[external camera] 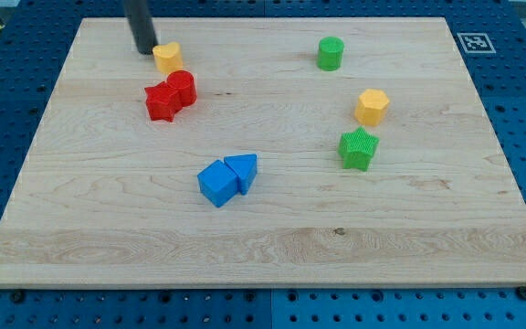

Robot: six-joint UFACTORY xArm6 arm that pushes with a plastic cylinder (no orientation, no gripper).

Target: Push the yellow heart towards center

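Note:
The yellow heart (167, 57) lies near the view's top left of the wooden board (263, 228). My tip (144, 50) stands just to the left of the heart, close to it or touching it. The dark rod rises from there out of the view's top. Just below the heart sit a red cylinder (183, 87) and a red star (162, 100), touching each other.
A green cylinder (331, 53) is at the top right of centre. A yellow hexagon (371, 107) and a green star (359, 148) sit at the right. A blue cube (216, 183) and a blue triangle (243, 171) touch below centre.

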